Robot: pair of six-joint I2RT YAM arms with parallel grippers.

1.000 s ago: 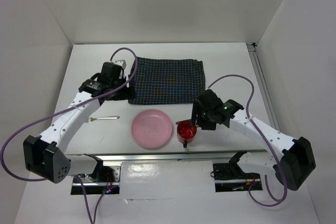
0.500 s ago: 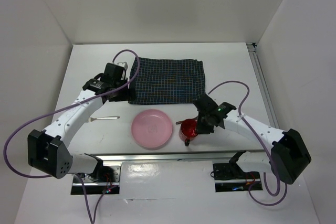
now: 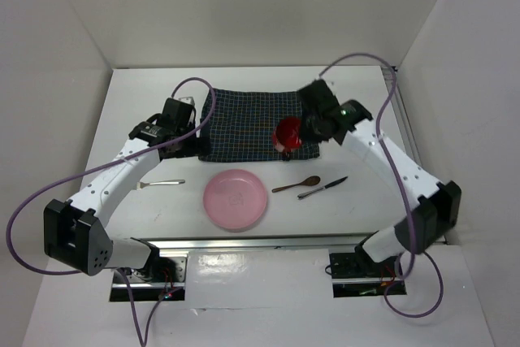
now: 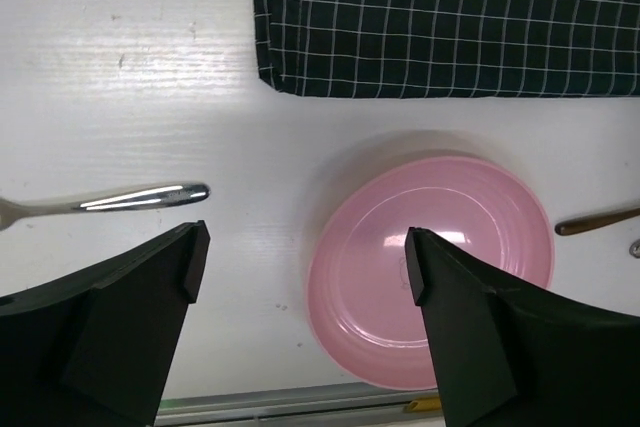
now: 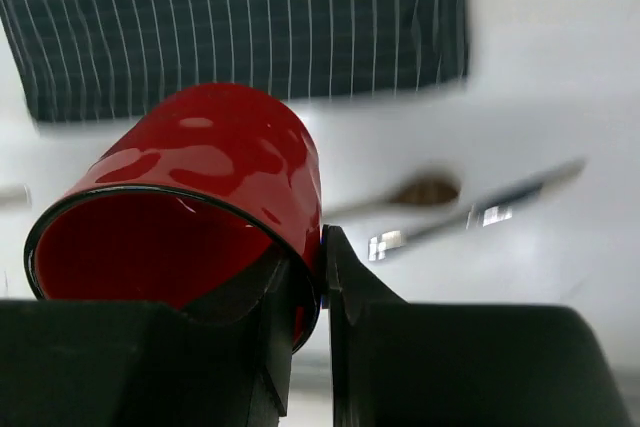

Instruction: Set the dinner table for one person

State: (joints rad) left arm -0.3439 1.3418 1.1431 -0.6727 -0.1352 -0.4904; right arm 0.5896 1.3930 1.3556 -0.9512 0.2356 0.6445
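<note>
Placemat (image 3: 252,123), plate (image 3: 235,199), fork (image 3: 162,183) on dinner table (image 3: 244,79)

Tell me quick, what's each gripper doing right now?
Left gripper: open, holding nothing.
Right gripper: shut on the cup, pinching its rim.

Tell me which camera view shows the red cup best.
Right wrist: the red cup is large and close, its rim pinched by the right tool. Top external shows it small, over the right edge of the checked placemat. Left wrist misses it entirely.
</note>
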